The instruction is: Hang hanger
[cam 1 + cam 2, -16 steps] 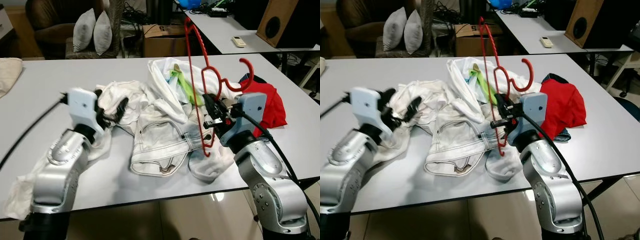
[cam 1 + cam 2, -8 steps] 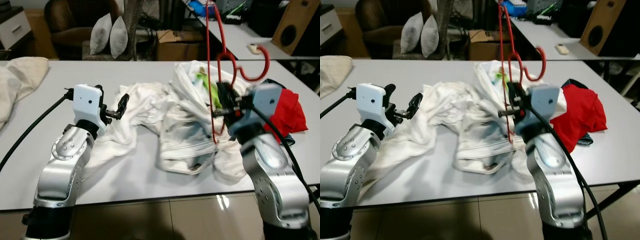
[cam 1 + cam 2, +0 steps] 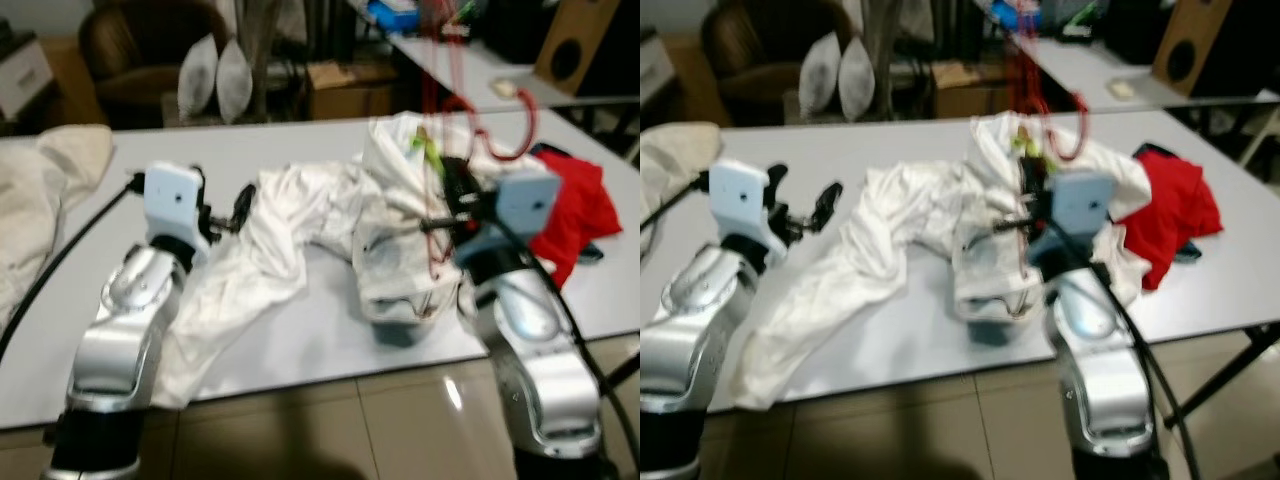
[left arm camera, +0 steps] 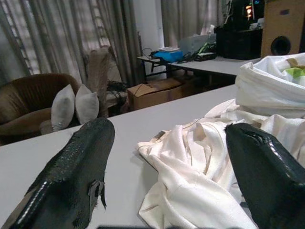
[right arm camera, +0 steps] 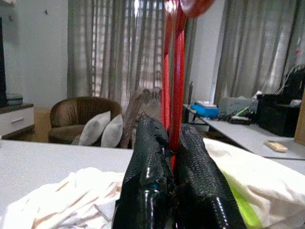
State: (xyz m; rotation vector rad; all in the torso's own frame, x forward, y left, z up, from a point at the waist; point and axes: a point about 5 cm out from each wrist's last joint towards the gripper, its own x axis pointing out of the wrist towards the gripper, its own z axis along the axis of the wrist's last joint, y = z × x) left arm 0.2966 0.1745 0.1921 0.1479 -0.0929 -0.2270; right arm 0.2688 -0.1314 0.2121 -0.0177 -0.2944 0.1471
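A: What's changed in the last second?

B: The whole head view has slid and blurred, so the robot itself is turning or stepping; the worktop (image 3: 300, 340) now sits more to the right and a cream bundle (image 3: 40, 190) has come in at nine o'clock. The red hanger (image 3: 440, 120) has not shifted in the grip.

A: Where is it, exactly?

B: Upright at about two o'clock, its bar pinched between the right gripper (image 5: 167, 157) fingers, which are pressed together on it. The hook curls toward three o'clock above the white clothes (image 3: 300, 220).

A: And the other arm?

B: The left gripper (image 4: 167, 157) hovers at ten o'clock over the white cloth, fingers wide apart, holding nothing.

A: So how far along are we?

B: Early, I'd judge. The hanger is secured, but I can't make out a rail, so carrying comes first.

A: Anything in the way?

B: The heaped clothes and a red garment (image 3: 575, 215) lie just beside the hanger. Farther off at twelve o'clock are a cardboard box (image 3: 345, 88), two pillows (image 3: 215, 75) and a second table (image 3: 470, 70).
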